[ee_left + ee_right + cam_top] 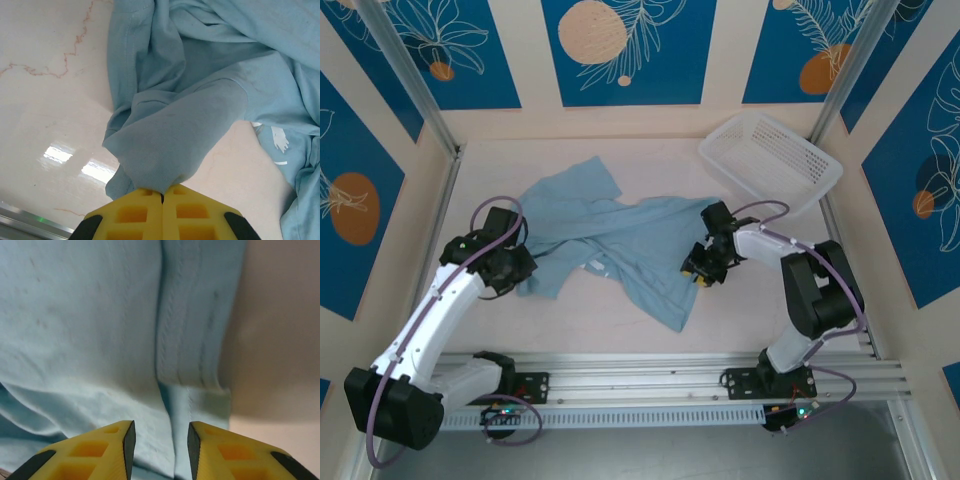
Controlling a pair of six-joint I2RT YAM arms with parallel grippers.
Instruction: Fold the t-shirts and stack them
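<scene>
Yellow-fingered left gripper is clamped on a fold of the blue t-shirt; right gripper fingers stand apart over its hem. White basket sits at one o'clock.

The left arm reaches from its base forward and a little to the right, with the wrist turned downward. The left pincer has its jaws pressed together, and a fold of the t-shirt is pinched between them. The right arm is bent sharply at the elbow, with the forearm stretched to the left. The right pincer points down, its jaws standing apart.
</scene>
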